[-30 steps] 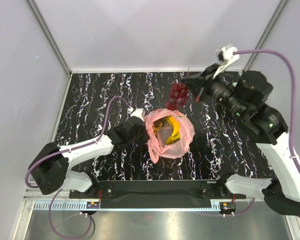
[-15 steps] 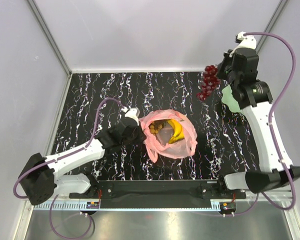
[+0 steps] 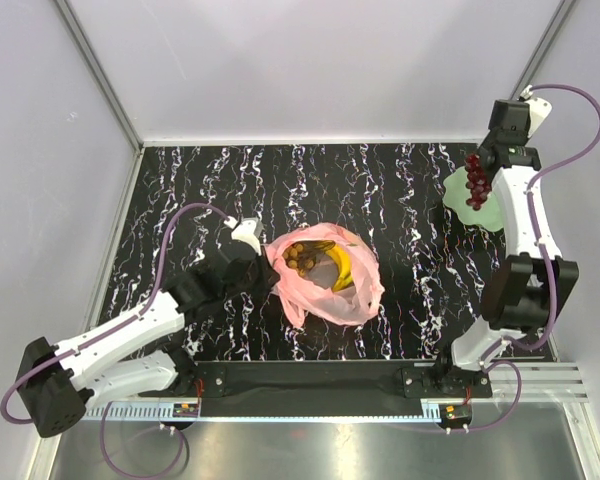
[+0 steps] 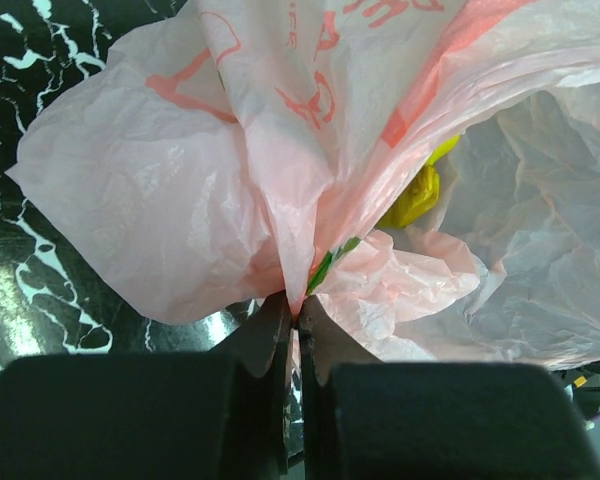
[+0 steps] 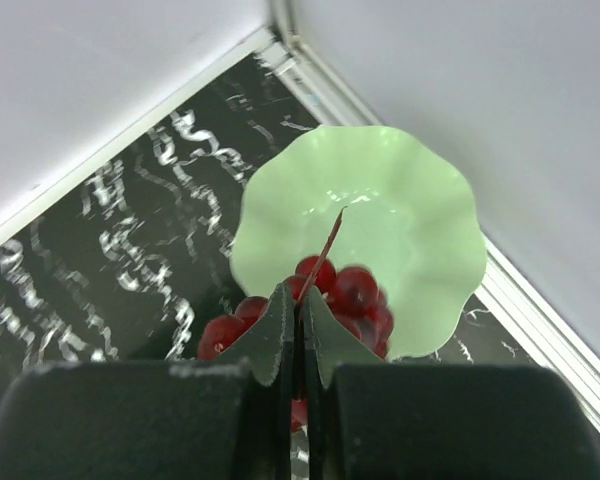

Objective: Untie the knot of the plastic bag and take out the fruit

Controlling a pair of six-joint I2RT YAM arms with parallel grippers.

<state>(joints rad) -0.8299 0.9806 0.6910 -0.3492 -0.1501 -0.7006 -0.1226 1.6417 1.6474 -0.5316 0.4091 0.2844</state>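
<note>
Seen from above, a black table (image 3: 380, 180) with white marbling fills the middle of the frame. A crinkled pink plastic bag (image 3: 348, 300) lies just below centre with its mouth open. Inside it, yellow bananas (image 3: 346, 268) lie on the right and a cluster of small brown round fruits (image 3: 302, 255) sits at the upper left.

The left arm reaches in from the lower left. The left gripper (image 4: 295, 318) meets the bag's left edge. In the left wrist view its two fingers are pressed together on a gathered fold of the pink plastic, which fans out above them, with a patch of yellow showing through at centre right.

The right arm stands along the right edge of the overhead frame, reaching to the upper right corner of the table. A wavy green plate (image 5: 410, 210) sits there, well apart from the bag. The right gripper (image 5: 298, 300) is clamped shut on a dark red grape bunch (image 5: 352, 290). In the right wrist view its thin stem (image 5: 330, 235) rises from between the fingertips, and the grapes hang over the plate's lower left rim. Whether they touch the plate cannot be told.
</note>
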